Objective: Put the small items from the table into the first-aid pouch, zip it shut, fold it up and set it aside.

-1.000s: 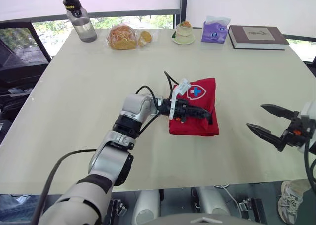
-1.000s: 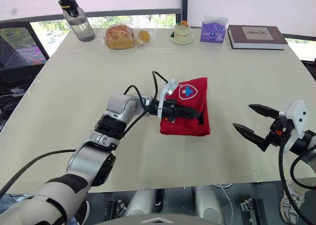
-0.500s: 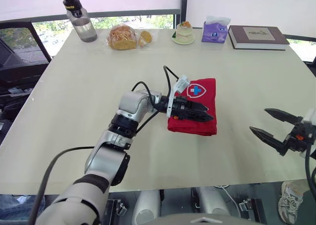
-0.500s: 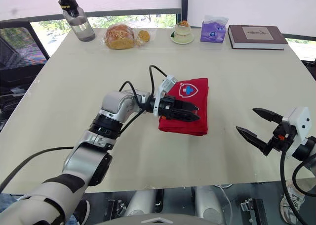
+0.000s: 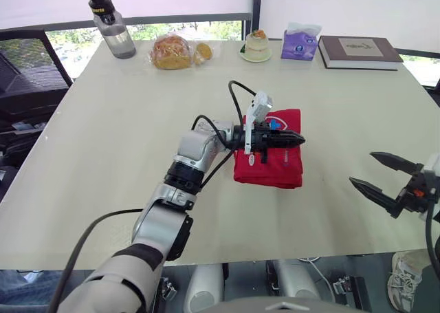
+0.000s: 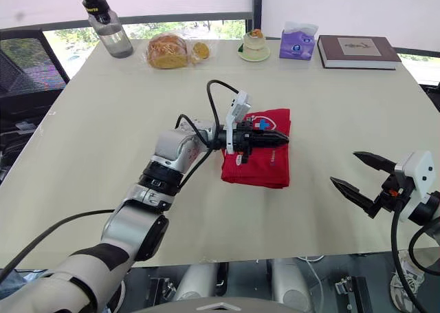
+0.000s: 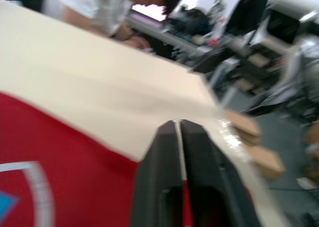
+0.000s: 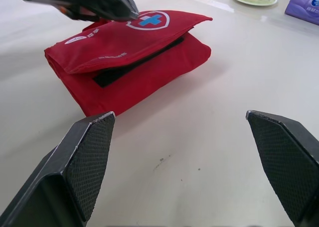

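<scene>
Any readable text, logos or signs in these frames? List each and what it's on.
No legible words anywhere.
Sign: blue cross in a white shield outline, on the red first-aid pouch.
White print on the pouch flap: too small to read.
Purple tissue pack: print blurred.
Book: cover label unreadable.

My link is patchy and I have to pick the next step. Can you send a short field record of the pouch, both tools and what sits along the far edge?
pouch: red, first-aid cross on top, folded with flap down, lying in the middle of the table
left tool: shut, nothing in it, over the pouch's top
right tool: open, empty, off to the pouch's right, apart from it
far edge: bottle, bread, cake, tissue pack, book
task stage: pouch looks folded, not yet set aside
</scene>
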Robot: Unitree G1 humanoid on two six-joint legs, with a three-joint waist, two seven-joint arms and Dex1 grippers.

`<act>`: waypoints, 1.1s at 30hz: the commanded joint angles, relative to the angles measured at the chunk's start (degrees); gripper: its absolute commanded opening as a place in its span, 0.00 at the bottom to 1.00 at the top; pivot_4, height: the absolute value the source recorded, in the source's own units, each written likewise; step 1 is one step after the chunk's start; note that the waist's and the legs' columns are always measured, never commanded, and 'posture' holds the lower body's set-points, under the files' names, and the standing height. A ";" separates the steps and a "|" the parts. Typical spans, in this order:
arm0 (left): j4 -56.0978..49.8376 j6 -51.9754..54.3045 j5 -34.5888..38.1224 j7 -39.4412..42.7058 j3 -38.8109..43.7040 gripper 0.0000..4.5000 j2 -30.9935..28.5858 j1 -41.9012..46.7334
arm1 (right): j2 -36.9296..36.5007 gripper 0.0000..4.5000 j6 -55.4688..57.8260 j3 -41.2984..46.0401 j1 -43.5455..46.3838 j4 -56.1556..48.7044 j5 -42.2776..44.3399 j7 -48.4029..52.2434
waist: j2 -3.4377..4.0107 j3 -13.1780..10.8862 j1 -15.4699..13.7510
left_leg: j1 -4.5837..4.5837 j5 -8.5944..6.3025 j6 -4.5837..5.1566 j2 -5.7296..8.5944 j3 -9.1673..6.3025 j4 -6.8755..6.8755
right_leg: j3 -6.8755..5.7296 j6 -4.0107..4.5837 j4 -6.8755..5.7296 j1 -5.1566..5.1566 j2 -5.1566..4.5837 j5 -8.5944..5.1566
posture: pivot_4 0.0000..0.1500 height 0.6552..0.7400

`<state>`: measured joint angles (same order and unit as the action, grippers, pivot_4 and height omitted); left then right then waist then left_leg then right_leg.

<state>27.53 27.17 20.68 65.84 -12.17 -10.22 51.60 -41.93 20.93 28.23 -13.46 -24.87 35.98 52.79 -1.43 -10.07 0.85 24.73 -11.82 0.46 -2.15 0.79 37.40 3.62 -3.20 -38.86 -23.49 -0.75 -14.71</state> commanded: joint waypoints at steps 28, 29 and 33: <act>23.01 -19.67 -11.83 3.10 -0.07 0.01 4.76 13.42 | -0.58 1.00 -1.32 2.90 -1.46 -1.91 1.34 -0.19 | 0.06 0.11 -0.12 | 0.03 0.00 0.00 0.01 -0.04 0.01 | 0.15 -0.03 0.05 0.04 0.12 -0.02 | 1.00 0.98; 26.35 -21.33 -12.86 0.34 0.55 0.01 4.98 14.83 | -0.57 1.00 -1.35 2.78 -1.31 -1.84 1.29 -0.18 | 0.05 0.10 -0.13 | 0.02 0.00 0.00 0.02 -0.04 0.01 | 0.14 -0.04 0.05 0.05 0.12 -0.02 | 1.00 0.98; 35.65 -22.51 -15.66 -3.91 1.07 0.01 6.45 17.39 | -0.57 1.00 -1.49 2.31 -0.60 -1.33 0.83 -0.14 | 0.04 0.10 -0.09 | 0.02 0.00 0.00 0.02 -0.05 -0.01 | 0.14 -0.04 0.05 0.04 0.13 -0.02 | 1.00 0.98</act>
<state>60.91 5.68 6.43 63.70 -11.26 -4.63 67.93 -42.31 20.71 30.02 -14.59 -25.75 36.65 52.55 -1.38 -9.97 0.76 24.75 -11.83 0.46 -2.13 0.75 37.38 3.76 -3.24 -38.81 -23.45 -0.62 -14.74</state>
